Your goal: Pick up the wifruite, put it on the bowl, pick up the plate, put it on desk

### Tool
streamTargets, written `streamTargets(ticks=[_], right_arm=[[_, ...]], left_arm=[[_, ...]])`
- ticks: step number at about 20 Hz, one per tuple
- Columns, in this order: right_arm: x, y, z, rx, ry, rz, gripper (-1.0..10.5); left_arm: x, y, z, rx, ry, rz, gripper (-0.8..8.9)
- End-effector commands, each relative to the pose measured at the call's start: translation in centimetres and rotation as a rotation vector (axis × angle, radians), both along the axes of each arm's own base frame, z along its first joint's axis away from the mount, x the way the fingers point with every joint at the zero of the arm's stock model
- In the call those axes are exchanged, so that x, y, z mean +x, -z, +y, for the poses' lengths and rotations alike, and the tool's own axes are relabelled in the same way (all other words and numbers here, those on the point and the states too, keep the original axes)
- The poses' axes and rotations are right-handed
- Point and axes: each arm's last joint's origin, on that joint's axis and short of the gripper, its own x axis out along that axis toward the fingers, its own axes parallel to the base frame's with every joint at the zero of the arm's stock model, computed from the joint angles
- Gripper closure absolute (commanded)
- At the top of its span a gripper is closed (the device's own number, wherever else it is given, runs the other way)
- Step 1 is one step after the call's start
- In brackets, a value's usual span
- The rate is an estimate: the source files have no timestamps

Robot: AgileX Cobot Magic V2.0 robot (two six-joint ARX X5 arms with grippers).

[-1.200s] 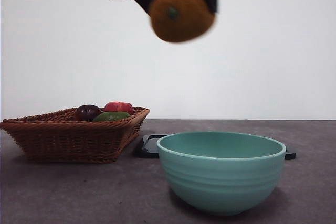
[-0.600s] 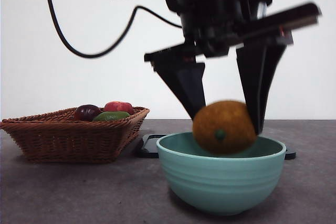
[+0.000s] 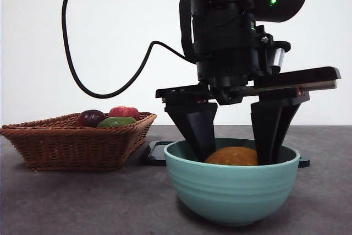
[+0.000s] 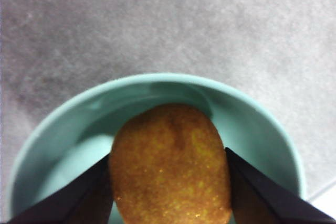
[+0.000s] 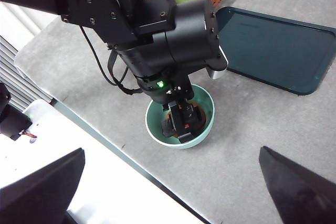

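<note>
Left wrist view, left gripper point(image 4: 170, 182) clamped on wifruite point(image 4: 170, 174) inside mint-green bowl point(image 4: 252, 116), right gripper point(image 5: 173, 182) spread apart, high above desk point(image 5: 252, 124).

My left tool point(image 3: 235, 155) is matt black plastic, its jaws pressed against the wifruite point(image 4: 170, 166), whose brownish-orange skin looks rough and finely speckled. Around it, the bowl point(image 3: 231, 191) is smooth mint-green glazed ceramic with a soft sheen and faint ridges. Beneath the bowl, the tabletop point(image 3: 71, 202) is matt, mottled grey. Beside the bowl sits a woven wicker basket point(image 3: 77, 141), coarse and brown.
</note>
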Motion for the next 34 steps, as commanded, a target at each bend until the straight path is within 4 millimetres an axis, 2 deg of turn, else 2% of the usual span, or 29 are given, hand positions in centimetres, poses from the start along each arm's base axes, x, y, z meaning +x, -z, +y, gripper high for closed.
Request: streamTargets(ticks=[1,6,7,11,15,19,21,24,29,34], right_arm=[[-0.2,-0.5,0.0,0.000,-0.010,-0.033,3.1],[-0.2,-0.5,0.0,0.000,-0.010,-0.033,3.1],[-0.2,-0.5,0.0,0.000,-0.010,-0.033,3.1],[-0.2,-0.4,0.0,0.000,-0.009,-0.032,3.1],[-0.2,-0.4,0.0,0.000,-0.009,-0.031,3.1],[-0.2,-0.4,0.0,0.000,-0.009,-0.031,3.1],[-0.2,-0.5,0.0,0.000,-0.009,-0.032,3.1],[-0.2,-0.5,0.0,-0.001,-0.008,-0.034,3.1],[-0.1,-0.6,0.0,-0.001,-0.002,-0.054,3.1],[-0.1,-0.6,0.0,0.001,-0.003,-0.058,3.1]], left_arm=[[0.0,0.6,-0.7,0.010,0.016,-0.007,6.05],[0.0,0.6,-0.7,0.014,0.017,-0.004,5.85],[0.0,0.6,-0.7,0.014,0.017,-0.004,5.52],[-0.1,0.6,-0.6,0.021,0.036,-0.003,3.07],[0.1,-0.7,-0.9,-0.014,0.060,-0.029,2.77],[-0.1,-4.1,-0.5,-0.088,0.064,-0.088,2.58],[-0.5,-6.0,0.2,-0.120,0.072,-0.118,2.05],[-1.5,-9.2,1.9,-0.157,0.090,-0.145,2.00],[-3.8,-15.1,5.8,-0.251,0.124,-0.214,2.00],[-6.8,-20.7,11.3,-0.359,0.176,-0.309,2.00]])
